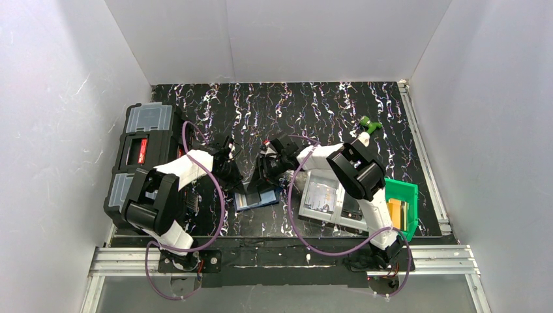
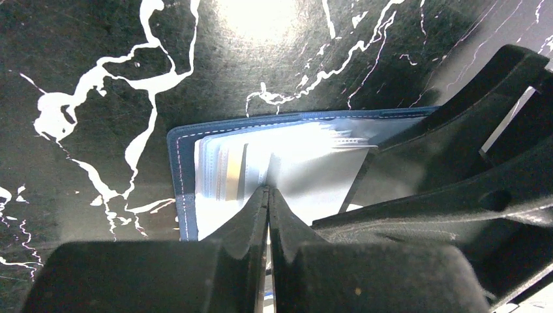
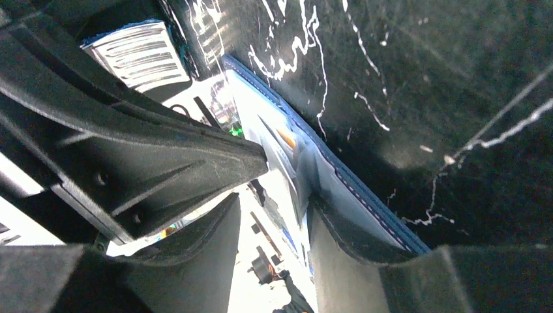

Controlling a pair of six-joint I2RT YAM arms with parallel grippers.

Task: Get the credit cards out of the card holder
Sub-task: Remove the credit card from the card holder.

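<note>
The navy card holder point(image 1: 257, 197) lies open on the black marbled table, its pale clear sleeves facing up. In the left wrist view its stitched blue edge point(image 2: 183, 171) frames the sleeves, and a gold-tan credit card point(image 2: 231, 173) shows as a strip inside one. My left gripper point(image 2: 267, 190) is shut, its tips resting on the sleeves point(image 2: 306, 156). My right gripper point(image 3: 274, 212) stands open over the holder point(image 3: 365, 195), with a glossy sleeve rising between its jaws, close to the right finger point(image 3: 339, 241). The left arm's fingers point(image 3: 163, 169) cross the right wrist view.
A black toolbox point(image 1: 140, 163) with clear-lidded compartments sits at the left edge. A flat grey tray point(image 1: 323, 199) and a green bin point(image 1: 404, 202) lie to the right of the holder. A small green object point(image 1: 370, 124) sits behind the right arm. White walls enclose the table.
</note>
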